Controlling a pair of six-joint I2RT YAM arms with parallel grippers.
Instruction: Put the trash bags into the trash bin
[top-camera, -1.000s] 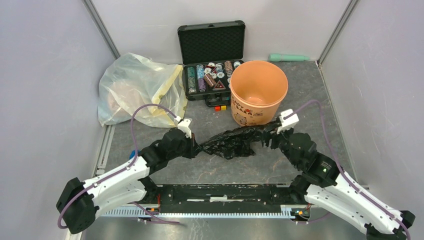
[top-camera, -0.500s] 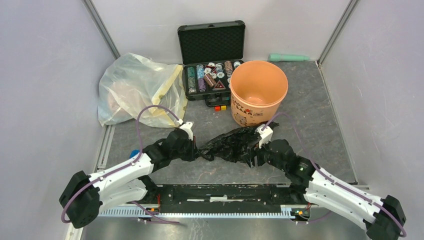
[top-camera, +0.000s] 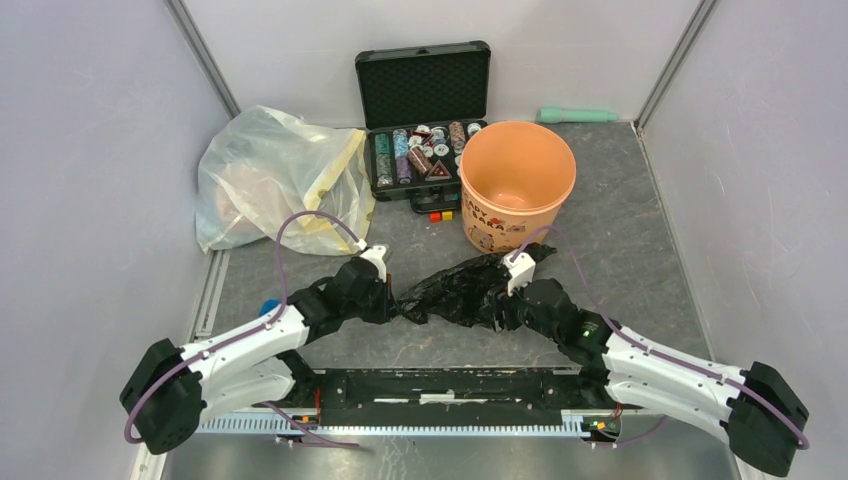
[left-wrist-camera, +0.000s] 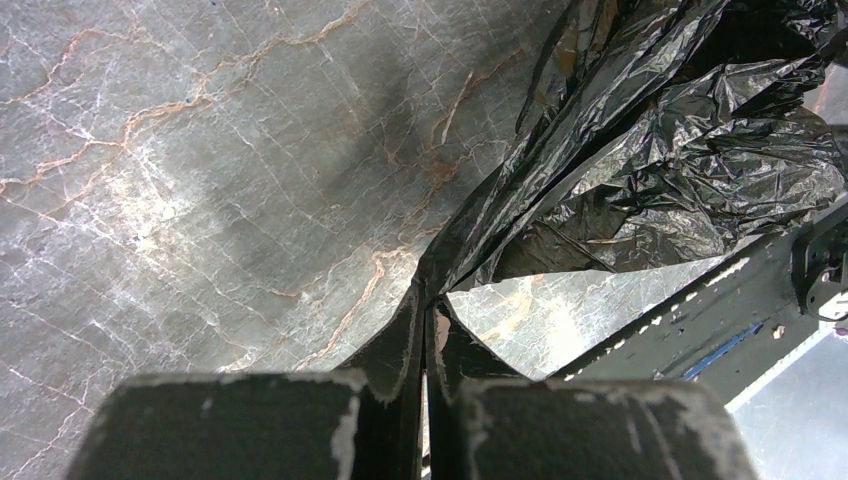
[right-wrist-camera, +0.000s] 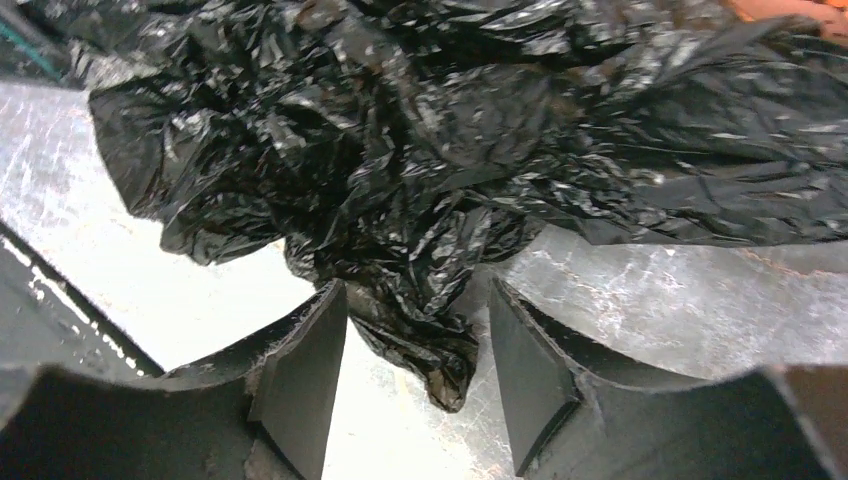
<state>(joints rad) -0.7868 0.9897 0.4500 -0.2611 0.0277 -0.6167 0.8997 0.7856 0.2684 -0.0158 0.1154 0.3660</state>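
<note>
The trash bag (top-camera: 455, 290) lies crumpled on the tabletop, about midway between the left and right edges and somewhat nearer the near edge. Its far right tip is close to the base of the trash bin (top-camera: 500, 228); whether they touch I cannot tell. The bin stands upright, mouth open, toward the far edge and right of centre.

The left fingers (left-wrist-camera: 405, 345) are pinched together on the bag's left corner. In the left wrist view the plastic gathers into a tight pleat that runs straight into the closed tips. The right fingers (right-wrist-camera: 310, 360) stand wide apart, low over the tabletop, straddling a crumpled fold on the bag's right side without clamping it.

The step in hand looks like securing a second hold, so the bag is not yet on its way. Next the right fingers need to close on that fold — the plastic is thin and slippery, so a bunched wad is a safer bite than a single sheet. Both arms would then have to raise the bag above the rim and carry it toward the far edge, over the mouth. The bag looks about as big as the bin, so it may drape over the rim and need pushing in — and the open chip case (top-camera: 420, 120) just left of the bin is best avoided.
</note>
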